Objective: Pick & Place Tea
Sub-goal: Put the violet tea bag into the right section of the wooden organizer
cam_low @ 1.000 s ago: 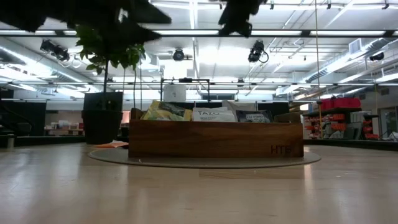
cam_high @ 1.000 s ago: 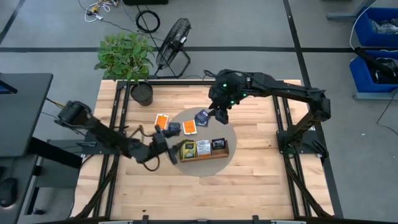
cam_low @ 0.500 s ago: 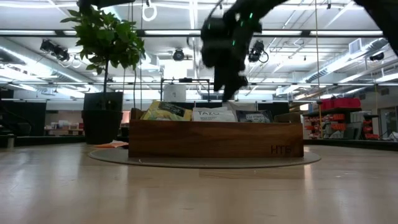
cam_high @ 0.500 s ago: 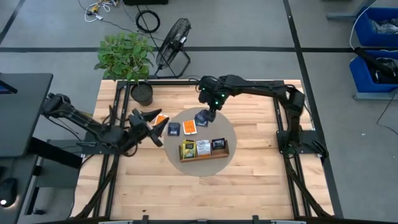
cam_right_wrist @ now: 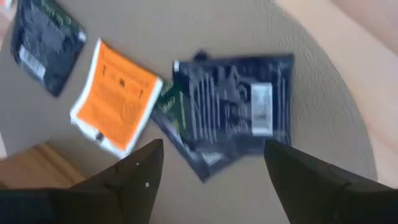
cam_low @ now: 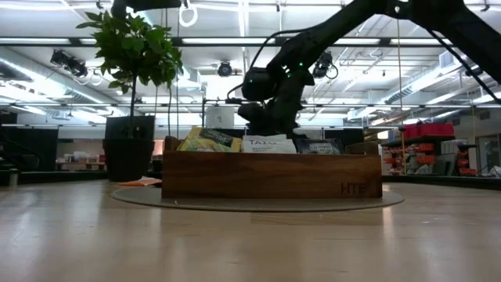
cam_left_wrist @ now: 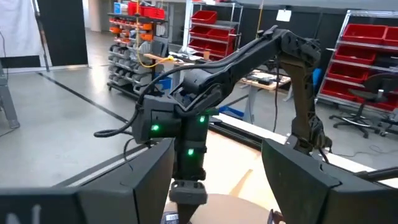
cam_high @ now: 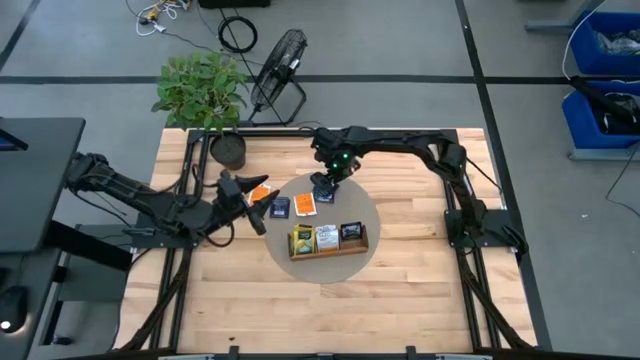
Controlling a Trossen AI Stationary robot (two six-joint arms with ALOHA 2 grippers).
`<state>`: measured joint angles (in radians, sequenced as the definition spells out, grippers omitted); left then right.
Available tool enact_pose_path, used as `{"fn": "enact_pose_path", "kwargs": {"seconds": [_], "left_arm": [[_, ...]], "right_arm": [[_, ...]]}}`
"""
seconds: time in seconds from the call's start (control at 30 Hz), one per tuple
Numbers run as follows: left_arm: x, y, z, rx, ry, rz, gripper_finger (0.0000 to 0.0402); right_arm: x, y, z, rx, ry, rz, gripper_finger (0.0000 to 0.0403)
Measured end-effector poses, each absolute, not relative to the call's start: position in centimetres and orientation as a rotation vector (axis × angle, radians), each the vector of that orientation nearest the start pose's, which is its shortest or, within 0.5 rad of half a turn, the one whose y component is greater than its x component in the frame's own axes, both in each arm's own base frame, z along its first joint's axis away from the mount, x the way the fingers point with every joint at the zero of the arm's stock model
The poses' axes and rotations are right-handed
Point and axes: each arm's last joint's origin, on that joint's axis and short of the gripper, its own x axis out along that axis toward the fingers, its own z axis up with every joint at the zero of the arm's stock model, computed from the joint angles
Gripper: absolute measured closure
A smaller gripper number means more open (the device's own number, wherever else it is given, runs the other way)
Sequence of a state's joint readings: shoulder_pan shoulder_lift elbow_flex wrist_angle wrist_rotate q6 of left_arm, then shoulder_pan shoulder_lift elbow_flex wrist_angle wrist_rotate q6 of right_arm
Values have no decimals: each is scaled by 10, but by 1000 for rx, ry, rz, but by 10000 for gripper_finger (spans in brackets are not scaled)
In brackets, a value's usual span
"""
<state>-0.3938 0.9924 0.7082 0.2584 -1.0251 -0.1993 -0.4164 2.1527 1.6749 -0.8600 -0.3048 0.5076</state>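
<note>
Tea is what the right gripper (cam_high: 327, 183) hangs over: a dark blue packet (cam_right_wrist: 233, 106) lies flat on the round mat (cam_high: 368, 208), just behind the wooden tray (cam_high: 328, 251), directly ahead of the spread fingers (cam_right_wrist: 134, 174) and between their lines (a darker packet pokes out from beneath it). Its longer side runs across the gap, so a straight descent looks right. The left gripper (cam_high: 246, 196), fingers also apart, waits beside the orange packet (cam_high: 261, 192) at the mat's edge.

Between the left gripper's (cam_left_wrist: 217, 180) own spread dark fingers (cam_left_wrist: 149, 177), the right arm (cam_left_wrist: 249, 53) reaches down, green lights glowing on its wrist. Red storage bins (cam_left_wrist: 370, 43) line shelves behind the arm.
</note>
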Motion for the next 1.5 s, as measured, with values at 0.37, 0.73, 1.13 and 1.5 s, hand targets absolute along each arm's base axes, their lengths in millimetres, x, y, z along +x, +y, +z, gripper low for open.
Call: {"fn": "enact_pose_path", "kwargs": {"seconds": [0.37,0.73,1.13,1.5], "left_arm": [[204,-58,311,-177,-44,624,154],[204,-58,312,-179,-46,623,154],[204,-58,312,-178,-46,623,154],[204,-58,312,-174,-44,624,154]], "right_arm": [[396,-176,160,941,1242,-536,117],[400,-175,145,965,1266,-542,151],[399,-175,143,928,1281,-549,383],[395,-174,163,893,1252,-520,400]]}}
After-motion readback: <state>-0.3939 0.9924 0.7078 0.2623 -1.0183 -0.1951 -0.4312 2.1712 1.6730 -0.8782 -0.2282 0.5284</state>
